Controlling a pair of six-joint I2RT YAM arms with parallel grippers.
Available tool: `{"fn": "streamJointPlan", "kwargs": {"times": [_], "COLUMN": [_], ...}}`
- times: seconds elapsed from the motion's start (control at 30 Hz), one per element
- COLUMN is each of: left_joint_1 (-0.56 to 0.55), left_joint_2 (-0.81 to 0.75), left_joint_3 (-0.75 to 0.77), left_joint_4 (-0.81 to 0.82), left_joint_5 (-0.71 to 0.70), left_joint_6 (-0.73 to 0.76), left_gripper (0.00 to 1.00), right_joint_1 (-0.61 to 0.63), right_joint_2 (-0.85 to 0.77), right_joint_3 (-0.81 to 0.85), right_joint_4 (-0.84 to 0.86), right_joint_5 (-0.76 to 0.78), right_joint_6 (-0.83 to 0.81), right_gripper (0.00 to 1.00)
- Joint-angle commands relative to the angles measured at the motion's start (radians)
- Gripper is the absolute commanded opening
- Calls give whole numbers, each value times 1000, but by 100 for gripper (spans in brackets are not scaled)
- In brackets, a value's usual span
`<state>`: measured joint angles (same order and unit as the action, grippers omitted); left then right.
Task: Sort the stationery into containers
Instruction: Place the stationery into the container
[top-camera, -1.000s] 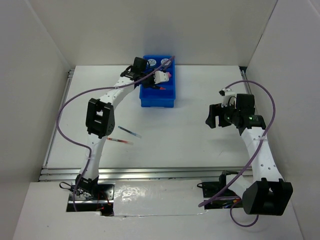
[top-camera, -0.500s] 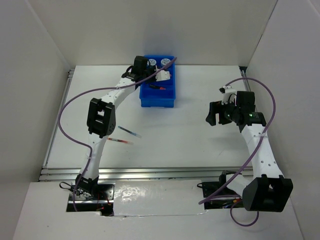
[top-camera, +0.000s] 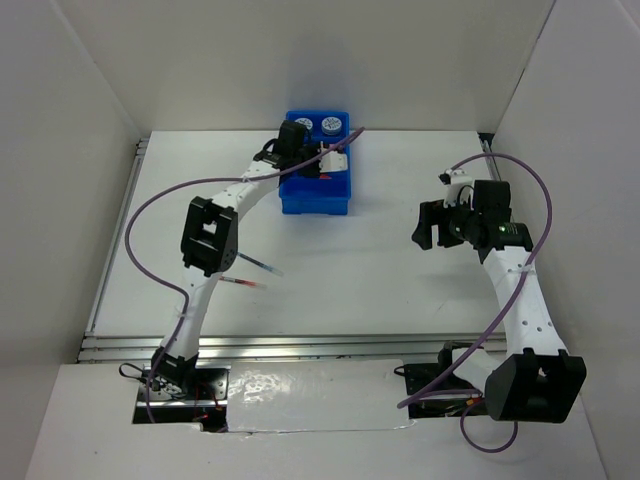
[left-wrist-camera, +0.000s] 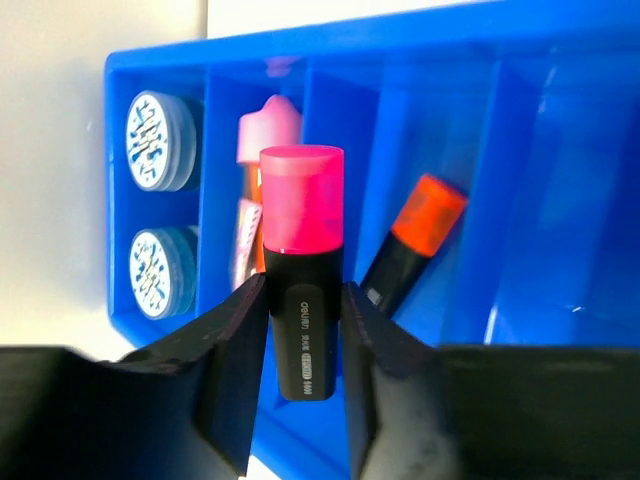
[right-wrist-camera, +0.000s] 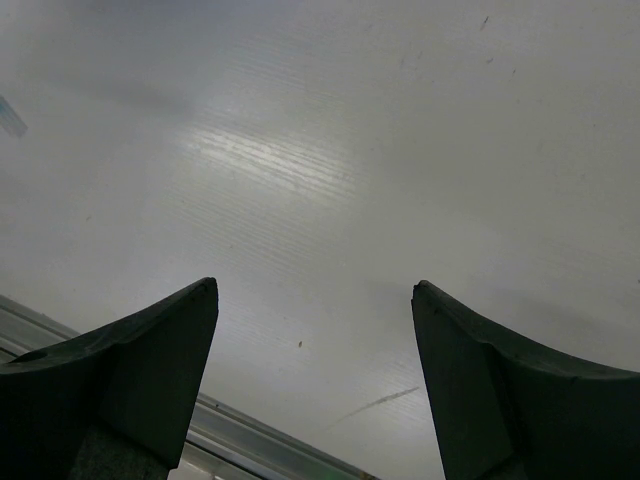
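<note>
White walls (top-camera: 300, 60) close in the white table (top-camera: 380, 290) on three sides. From above we see the blue tray (top-camera: 318, 200) at the far middle of the table. Two round rolls (top-camera: 305, 125), patterned blue and white, sit in its farthest compartment. Our left gripper (top-camera: 332, 160) reaches over the tray, and what it carries is too small to tell from up here. Our right gripper (top-camera: 425, 228) hangs over bare table well to the right of the tray, jaws apart. A thin blue pen (top-camera: 262, 265) and a thin red pen (top-camera: 243, 283) lie loose on the table near the left arm (top-camera: 208, 235), well apart from the tray.

Through the left wrist camera we see the fingers (left-wrist-camera: 235, 370) clamped on a pink-and-black highlighter (left-wrist-camera: 303, 290). It has a bright pink cap on top and a black barrel with small white lettering, and it stands upright above the tray. Below it, the rolls lie side by side in the compartment at the left edge. The next compartment holds a pink cylinder (left-wrist-camera: 268, 125). Further right an orange-and-black highlighter (left-wrist-camera: 412, 245) leans against a divider, orange cap up.

Through the right wrist camera we see two dark fingers spread wide over plain table, with a metal rail (right-wrist-camera: 270, 435) along the lower edge.
</note>
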<state>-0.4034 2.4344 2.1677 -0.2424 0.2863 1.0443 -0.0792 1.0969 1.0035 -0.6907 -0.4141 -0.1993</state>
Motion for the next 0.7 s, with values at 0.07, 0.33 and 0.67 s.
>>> {"fn": "streamJointPlan", "kwargs": {"times": [0.07,0.33,0.67], "left_joint_1": [-8,-8,132], "left_joint_2": [-15,-54,-328], "left_joint_3": [-22,-20,43], "left_joint_4": [19,-6,69], "left_joint_5": [1,-6,201], "left_joint_6": [-1,2,-583], "left_gripper": [47,62,52], "right_joint_1": [-5,-5,200], "right_joint_2": [24,58,52], "right_joint_3": [70,129,175], "right_joint_4": [5,10,14], "right_joint_5": [-3,-20,69], "right_joint_6": [3,11,-91], "right_gripper": [85,85,82]}}
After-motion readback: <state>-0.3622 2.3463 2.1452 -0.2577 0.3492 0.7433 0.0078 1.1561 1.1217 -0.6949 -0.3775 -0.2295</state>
